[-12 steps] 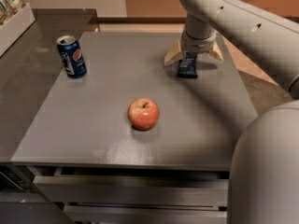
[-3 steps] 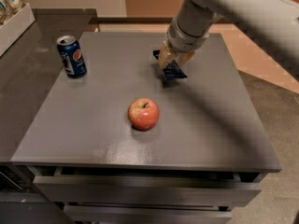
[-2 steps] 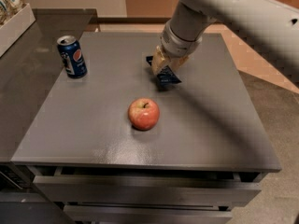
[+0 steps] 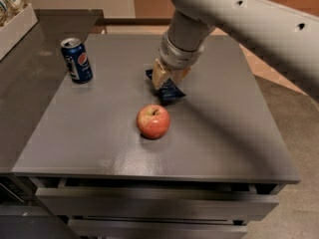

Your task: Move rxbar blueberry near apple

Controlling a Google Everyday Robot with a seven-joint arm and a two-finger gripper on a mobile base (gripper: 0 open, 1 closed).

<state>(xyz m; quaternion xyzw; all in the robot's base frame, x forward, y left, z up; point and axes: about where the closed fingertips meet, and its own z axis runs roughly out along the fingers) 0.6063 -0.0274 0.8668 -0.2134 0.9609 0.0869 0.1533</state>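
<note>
The red apple [image 4: 153, 121] with yellowish patches sits near the middle of the grey table top [image 4: 99, 133]. My gripper [image 4: 167, 81] hangs from the big pale arm coming in from the upper right. It is shut on the rxbar blueberry [image 4: 170, 90], a dark navy wrapper, and holds it tilted just above and behind the apple, slightly to its right. Part of the bar is hidden by the beige fingers [image 4: 160, 74].
A blue Pepsi can [image 4: 77, 60] stands upright at the back left of the table. A white tray [image 4: 15, 19] with packaged goods sits on the counter at far left. Drawers run under the table's front edge [image 4: 149, 180].
My gripper has carried the rxbar from the back right of the table toward the front left, closer to the apple. The apple and can have not moved.
</note>
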